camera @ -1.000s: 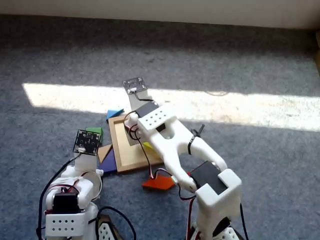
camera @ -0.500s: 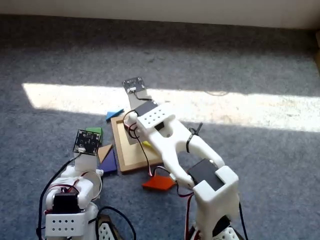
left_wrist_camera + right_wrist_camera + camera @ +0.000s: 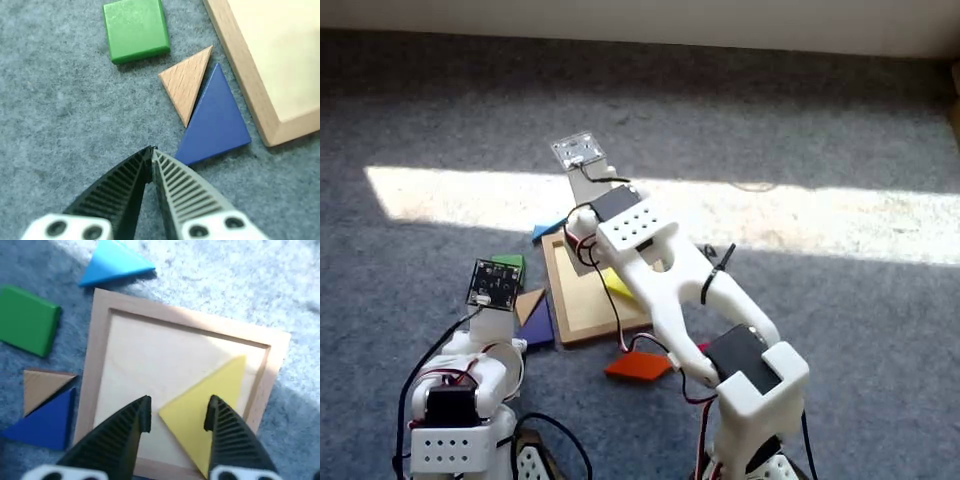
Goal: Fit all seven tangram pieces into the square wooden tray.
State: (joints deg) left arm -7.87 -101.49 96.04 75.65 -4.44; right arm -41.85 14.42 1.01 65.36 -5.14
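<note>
The square wooden tray point(image 3: 102, 350) lies on the carpet with a yellow triangle point(image 3: 215, 385) flat inside it, toward one corner. My right gripper point(image 3: 178, 412) hovers open just above that triangle, its fingers apart on either side of one corner. Outside the tray lie a light blue triangle point(image 3: 116, 262), a green square point(image 3: 136, 29), a plain wooden triangle point(image 3: 187, 82) and a dark blue triangle point(image 3: 215, 122). My left gripper point(image 3: 151, 150) is shut and empty, its tips just short of the dark blue triangle's corner. An orange piece point(image 3: 638, 365) rests by the right arm's base.
Grey carpet surrounds the tray point(image 3: 582, 305), with a sunlit band across it behind the pieces. The right arm point(image 3: 660, 275) reaches over the tray's right side. The left arm point(image 3: 490, 300) stands at the near left, close to the green square point(image 3: 508, 264).
The right arm's wrist has moved up and away over the tray, and more of the yellow triangle now shows inside it. The left arm has not moved.
</note>
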